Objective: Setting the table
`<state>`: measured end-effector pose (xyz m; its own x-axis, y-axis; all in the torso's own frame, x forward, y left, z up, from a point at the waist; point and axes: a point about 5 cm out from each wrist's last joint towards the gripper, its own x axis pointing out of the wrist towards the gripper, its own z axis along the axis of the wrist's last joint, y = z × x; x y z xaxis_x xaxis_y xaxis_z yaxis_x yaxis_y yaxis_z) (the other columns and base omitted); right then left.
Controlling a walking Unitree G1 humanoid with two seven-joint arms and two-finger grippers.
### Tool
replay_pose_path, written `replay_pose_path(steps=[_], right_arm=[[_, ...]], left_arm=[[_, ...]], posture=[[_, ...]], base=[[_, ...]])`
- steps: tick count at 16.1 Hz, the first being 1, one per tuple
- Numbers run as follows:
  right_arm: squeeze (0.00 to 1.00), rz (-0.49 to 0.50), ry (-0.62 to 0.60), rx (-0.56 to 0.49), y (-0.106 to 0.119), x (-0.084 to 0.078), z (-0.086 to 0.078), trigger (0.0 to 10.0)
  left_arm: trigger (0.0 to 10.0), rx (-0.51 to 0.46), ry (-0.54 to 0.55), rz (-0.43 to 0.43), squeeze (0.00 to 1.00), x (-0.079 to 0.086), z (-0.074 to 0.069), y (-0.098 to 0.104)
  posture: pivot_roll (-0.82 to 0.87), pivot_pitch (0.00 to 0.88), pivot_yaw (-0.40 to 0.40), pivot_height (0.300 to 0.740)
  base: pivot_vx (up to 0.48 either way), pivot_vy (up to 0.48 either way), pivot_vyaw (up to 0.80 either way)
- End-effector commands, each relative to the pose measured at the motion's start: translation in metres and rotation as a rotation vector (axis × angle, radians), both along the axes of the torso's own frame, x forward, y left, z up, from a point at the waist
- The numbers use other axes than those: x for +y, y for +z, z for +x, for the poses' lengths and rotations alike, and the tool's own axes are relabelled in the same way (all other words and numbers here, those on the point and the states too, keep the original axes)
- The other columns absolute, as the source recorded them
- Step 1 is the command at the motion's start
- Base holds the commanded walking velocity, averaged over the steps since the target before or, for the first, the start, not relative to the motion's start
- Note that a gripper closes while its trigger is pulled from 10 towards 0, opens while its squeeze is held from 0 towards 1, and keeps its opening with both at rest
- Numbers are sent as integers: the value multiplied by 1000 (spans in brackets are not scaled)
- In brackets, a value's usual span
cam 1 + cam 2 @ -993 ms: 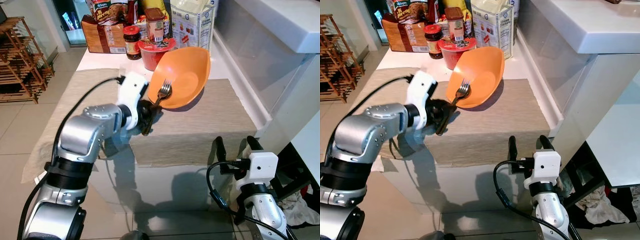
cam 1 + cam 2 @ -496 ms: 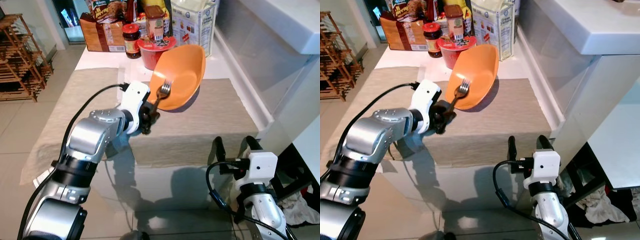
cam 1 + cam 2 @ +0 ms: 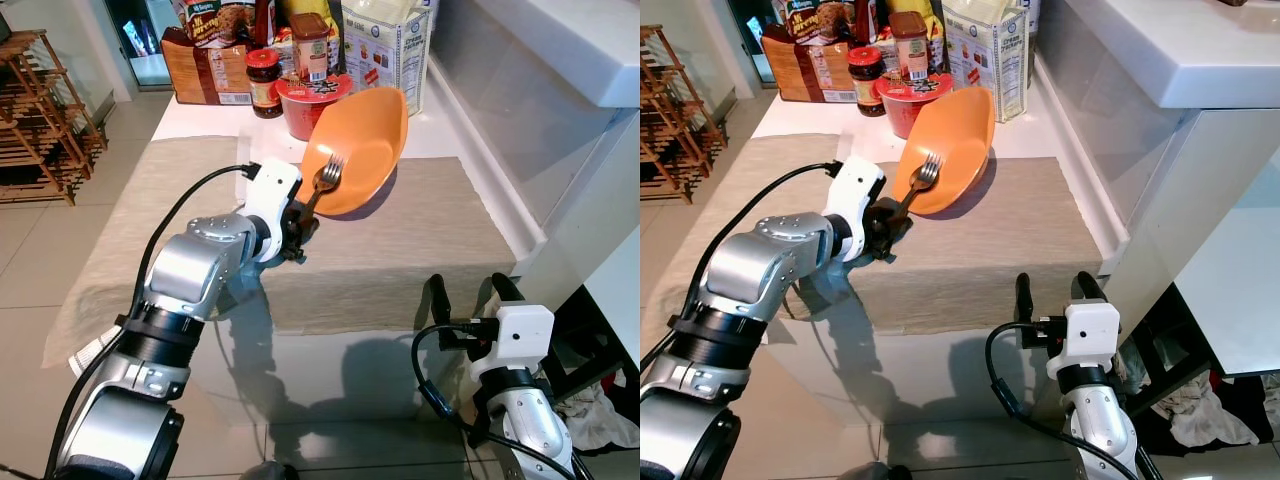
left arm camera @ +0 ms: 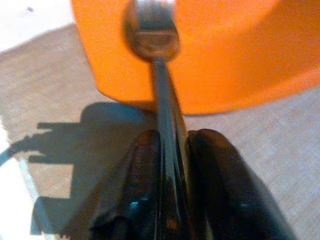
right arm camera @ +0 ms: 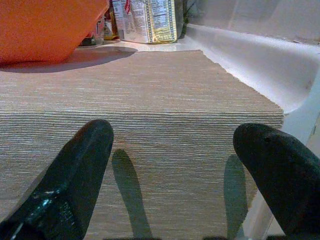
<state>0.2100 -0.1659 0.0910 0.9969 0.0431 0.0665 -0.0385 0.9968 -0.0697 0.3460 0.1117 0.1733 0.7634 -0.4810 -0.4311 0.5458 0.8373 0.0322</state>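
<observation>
Tilting orange bowl (image 3: 362,148), fork (image 3: 318,188) inside

White table (image 3: 190,118): beige runners (image 3: 420,240), tilted orange bowl (image 3: 365,150), groceries (image 3: 300,50) behind.

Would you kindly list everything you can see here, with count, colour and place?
bowl: one, orange, tilted on a mat
fork: one, silver, tines against the bowl
mats: two, beige, over the table
cup: one, red, behind the bowl
jar: one, red-lidded, back of the table
carton: one, white, back right
rack: one, wooden, on the floor at left
left gripper: shut on the fork
right gripper: open, low before the table
</observation>
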Motion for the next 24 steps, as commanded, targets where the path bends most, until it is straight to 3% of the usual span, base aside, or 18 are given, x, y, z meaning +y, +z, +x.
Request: replay_pose_path(steps=[1, 5, 8, 16, 20, 24], right_arm=[[0, -5, 4, 2, 1, 0, 0, 10000], [0, -5, 4, 4, 1, 0, 1, 10000], [0, -8, 6, 7, 1, 0, 1, 10000], [0, -9, 14, 8, 0, 0, 3, 10000], [0, -11, 26, 11, -1, 1, 4, 10000], [0, -12, 32, 15, -2, 1, 4, 10000]], left_arm=[[0, -6, 37, 14, 0, 5, 4, 0], [0, -17, 90, -14, 0, 10, 7, -6], [0, -131, 125, -73, 0, 11, 13, 17], [0, -265, 110, -132, 0, 9, 13, 44], [0, -253, 276, 83, 0, 36, 17, 21], [0, -221, 317, 181, 0, 46, 17, 7]], posture=[[-127, 37, 61, 740], [-128, 37, 62, 740], [-126, 35, 56, 740], [-119, 30, 54, 740], [-115, 18, 48, 740], [-112, 9, 50, 740]], base=[[0, 0, 0], [0, 0, 0], [0, 0, 0], [0, 0, 0], [0, 0, 0], [0, 0, 0]])
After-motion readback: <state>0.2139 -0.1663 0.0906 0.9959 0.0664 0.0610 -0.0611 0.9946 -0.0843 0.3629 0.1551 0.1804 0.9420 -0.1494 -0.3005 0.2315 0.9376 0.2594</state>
